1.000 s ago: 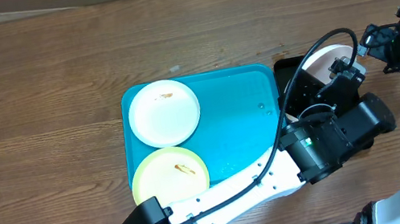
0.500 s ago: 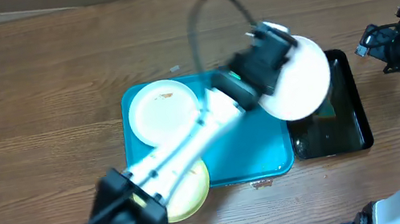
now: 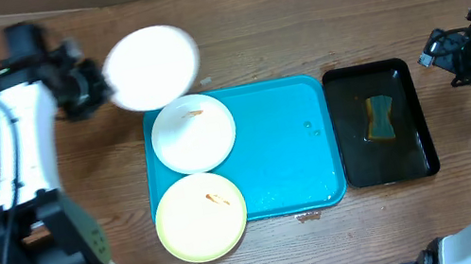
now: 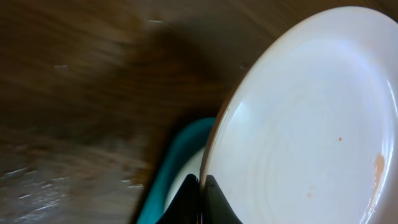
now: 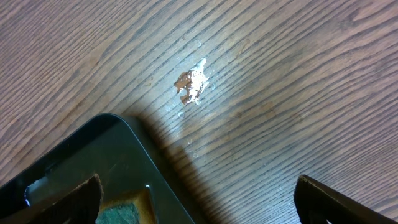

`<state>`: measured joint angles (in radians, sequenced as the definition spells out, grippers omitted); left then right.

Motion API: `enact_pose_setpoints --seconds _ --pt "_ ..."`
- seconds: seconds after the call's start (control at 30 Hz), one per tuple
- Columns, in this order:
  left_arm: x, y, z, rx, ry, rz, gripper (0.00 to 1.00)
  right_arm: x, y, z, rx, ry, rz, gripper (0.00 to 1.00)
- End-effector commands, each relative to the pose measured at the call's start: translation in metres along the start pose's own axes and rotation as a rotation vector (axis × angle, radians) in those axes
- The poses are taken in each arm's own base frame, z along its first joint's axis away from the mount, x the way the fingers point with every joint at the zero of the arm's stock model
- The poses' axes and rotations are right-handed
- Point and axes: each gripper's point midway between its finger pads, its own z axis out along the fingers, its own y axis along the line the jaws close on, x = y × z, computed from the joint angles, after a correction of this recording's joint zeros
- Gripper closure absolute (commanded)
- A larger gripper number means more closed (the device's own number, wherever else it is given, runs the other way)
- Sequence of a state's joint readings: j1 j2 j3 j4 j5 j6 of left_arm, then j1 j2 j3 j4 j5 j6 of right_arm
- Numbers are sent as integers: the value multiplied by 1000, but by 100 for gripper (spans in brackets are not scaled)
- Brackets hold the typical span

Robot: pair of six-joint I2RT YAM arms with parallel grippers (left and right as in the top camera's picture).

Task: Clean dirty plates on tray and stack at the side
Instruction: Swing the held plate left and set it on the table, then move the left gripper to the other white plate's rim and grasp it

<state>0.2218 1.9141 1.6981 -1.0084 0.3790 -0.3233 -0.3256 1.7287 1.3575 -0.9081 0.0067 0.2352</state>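
Swung from the black tray [image 3: 358,150] to 11 o'clock of the turquoise tray [image 3: 287,152], the left pincer [image 3: 97,86] grips a white plate [image 3: 151,66], seemingly above the tabletop [image 3: 293,17]; the right pincer [image 5: 199,205] stands wide, empty.

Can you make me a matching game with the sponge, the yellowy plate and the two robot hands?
1 sponge
2 yellow-green plate
3 left end effector
4 right end effector

A open, holding nothing
B in the black tray
C shut on a white plate
D on a corner of the blue tray

Pairs: 1-B, 2-D, 3-C, 4-A
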Motion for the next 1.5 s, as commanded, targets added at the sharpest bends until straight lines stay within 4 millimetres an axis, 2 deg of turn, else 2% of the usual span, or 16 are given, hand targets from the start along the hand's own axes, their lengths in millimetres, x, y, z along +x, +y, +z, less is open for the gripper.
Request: enact_pose_setpoints --seconds 0.0,0.13,0.23,0.47,0.57,0.73,0.77,0.83,0.87,0.9,1.03,1.13,1.3,1.47 --pt "-13 67 -17 -144 -47 -120 96 -3 2 -6 -8 -22 2 0" --pt "-12 126 -20 -261 -73 -235 96 -3 2 -6 -8 -22 2 0" --pt "-9 153 -13 -295 -95 -297 96 -3 2 -6 -8 -22 2 0" --pt "-2 183 11 -326 -141 -330 96 -3 2 -6 -8 -22 2 0" --pt "-1 193 14 -363 -161 -337 96 -3 2 -6 -8 -22 2 0" --pt "-4 196 13 -377 -179 -335 95 -3 2 -6 -8 -22 2 0" --pt "-5 196 13 -379 -183 -335 86 -3 2 -6 -8 -22 2 0" --pt "-5 197 13 -382 -186 -334 56 -3 2 -6 -8 -22 2 0" --pt "-4 194 14 -365 -176 -334 31 -3 2 -6 -8 -22 2 0" --pt "-2 189 15 -338 -163 -331 27 -3 2 -6 -8 -22 2 0" --pt "9 146 21 -117 -66 -284 32 -3 2 -6 -8 -22 2 0" --pt "22 114 14 4 -2 -216 39 -3 2 -6 -8 -22 2 0" --pt "48 79 -6 17 57 -146 51 -3 2 -6 -8 -22 2 0" --pt "79 44 -17 -31 116 -52 53 -3 2 -6 -8 -22 2 0"
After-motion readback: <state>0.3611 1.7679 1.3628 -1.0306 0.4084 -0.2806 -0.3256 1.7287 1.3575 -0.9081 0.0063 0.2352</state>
